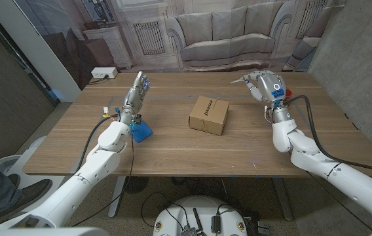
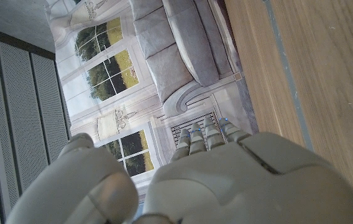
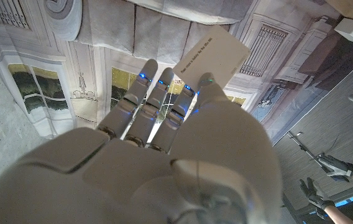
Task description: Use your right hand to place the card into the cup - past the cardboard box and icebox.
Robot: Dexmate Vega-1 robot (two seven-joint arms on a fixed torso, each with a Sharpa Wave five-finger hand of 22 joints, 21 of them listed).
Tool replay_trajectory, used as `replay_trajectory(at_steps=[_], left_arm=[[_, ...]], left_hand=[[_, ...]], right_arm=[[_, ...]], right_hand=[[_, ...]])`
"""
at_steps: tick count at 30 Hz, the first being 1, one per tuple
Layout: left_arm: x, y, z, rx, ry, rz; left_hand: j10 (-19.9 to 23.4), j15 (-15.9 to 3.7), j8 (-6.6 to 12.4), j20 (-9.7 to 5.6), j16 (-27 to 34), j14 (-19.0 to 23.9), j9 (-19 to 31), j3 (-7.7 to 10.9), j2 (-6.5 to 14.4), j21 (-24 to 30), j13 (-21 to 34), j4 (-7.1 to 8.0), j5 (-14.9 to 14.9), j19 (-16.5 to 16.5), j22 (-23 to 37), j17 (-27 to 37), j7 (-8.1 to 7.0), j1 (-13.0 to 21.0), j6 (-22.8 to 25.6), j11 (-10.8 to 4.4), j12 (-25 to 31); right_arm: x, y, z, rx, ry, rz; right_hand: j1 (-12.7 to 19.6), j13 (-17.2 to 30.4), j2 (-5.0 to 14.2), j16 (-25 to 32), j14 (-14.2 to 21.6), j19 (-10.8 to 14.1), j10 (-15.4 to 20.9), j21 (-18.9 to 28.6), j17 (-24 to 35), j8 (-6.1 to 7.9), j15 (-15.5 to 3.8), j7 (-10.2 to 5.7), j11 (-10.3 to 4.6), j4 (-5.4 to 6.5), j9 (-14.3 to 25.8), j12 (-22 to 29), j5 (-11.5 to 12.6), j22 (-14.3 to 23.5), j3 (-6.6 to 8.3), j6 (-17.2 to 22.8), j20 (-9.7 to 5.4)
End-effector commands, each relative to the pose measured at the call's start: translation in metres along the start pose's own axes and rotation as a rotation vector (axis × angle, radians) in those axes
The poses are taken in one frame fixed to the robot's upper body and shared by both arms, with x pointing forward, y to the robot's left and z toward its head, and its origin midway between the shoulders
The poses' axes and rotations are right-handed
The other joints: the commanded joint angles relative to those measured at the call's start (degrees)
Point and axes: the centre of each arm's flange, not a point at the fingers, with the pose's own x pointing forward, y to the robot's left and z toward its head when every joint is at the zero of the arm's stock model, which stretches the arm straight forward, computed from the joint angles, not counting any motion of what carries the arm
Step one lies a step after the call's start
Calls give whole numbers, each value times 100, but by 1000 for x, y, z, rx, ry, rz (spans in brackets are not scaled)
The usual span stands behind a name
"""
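Card: the white card [image 3: 212, 56] is pinched in the right hand [image 1: 264, 85], raised above the table's far right part. In the head view [image 1: 237, 80] it shows as a thin pale sliver jutting from the fingertips toward the table's middle, long axis roughly level.
Right hand fingers: thumb [image 3: 209, 87] pressed to the card against the other fingers, which lie close together.
Left hand: the left hand [image 1: 137, 92] is raised over the table's left part, fingers straight and pressed together, holding nothing.
Cardboard box: the cardboard box [image 1: 209, 115] stands near the table's middle, between the 2 hands, well apart from both.
Blue object: a blue thing [image 1: 141, 131] lies just beside the left wrist; what it is, I cannot tell.
Open room: bare wood [image 1: 251, 141] lies between box and right arm. The right hand sits near the far edge.
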Motion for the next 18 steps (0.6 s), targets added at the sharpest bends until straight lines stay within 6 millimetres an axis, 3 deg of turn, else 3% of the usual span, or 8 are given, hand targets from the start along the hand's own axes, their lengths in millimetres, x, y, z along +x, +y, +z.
replay_trajectory(at_steps=[1,18], left_arm=[[-3,0,1,2,-6,4],[-6,-4,4,4,-14,1]], left_hand=[[0,-16,-16,19,-13,-57,7,-14,-23,-26,30,-9,-18,-53,19,15,20,12,31,3,11],[-1,-11,-18,20,-12,-61,7,-27,-16,-25,29,-13,-20,-55,20,14,16,26,27,-1,11]], right_arm=[[10,3,-7,-32,32,17],[18,3,-25,-79,134,33]], right_hand=[[13,7,-2,8,-1,-32,54,37,13,19,-649,0,-20,-6,11,-2,0,6,-24,64,-788],[21,8,-5,4,5,-53,73,58,12,24,-655,2,-16,-13,15,1,3,2,-27,73,-785]])
